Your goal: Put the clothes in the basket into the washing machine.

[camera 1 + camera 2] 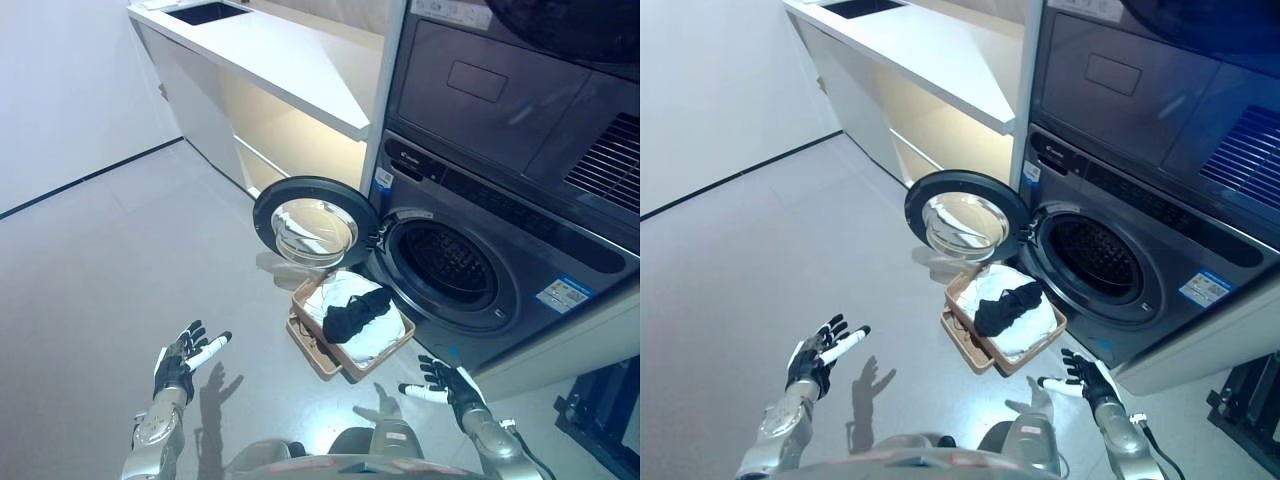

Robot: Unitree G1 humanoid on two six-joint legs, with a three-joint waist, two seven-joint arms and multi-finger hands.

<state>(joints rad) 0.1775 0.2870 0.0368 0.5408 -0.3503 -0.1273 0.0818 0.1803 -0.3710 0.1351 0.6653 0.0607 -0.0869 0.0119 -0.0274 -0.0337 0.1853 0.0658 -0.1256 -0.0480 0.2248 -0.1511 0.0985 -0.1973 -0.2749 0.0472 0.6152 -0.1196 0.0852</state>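
Note:
A tan basket [322, 352] stands on the grey floor in front of the washing machine [520, 240]. It holds white cloth [380, 335] with a black garment [355, 315] lying on top. The machine's round door [315, 222] hangs open to the left and the dark drum [447, 262] shows. My left hand [182, 362] is open, low at the left, well apart from the basket. My right hand [442, 383] is open, low at the right, just below the basket's near corner and touching nothing.
A white counter [270, 50] with a dark sink [208, 12] runs along the back left, with a lit recess under it. A second dark appliance [520, 70] sits on top of the washing machine. A black frame [605, 410] stands at the far right.

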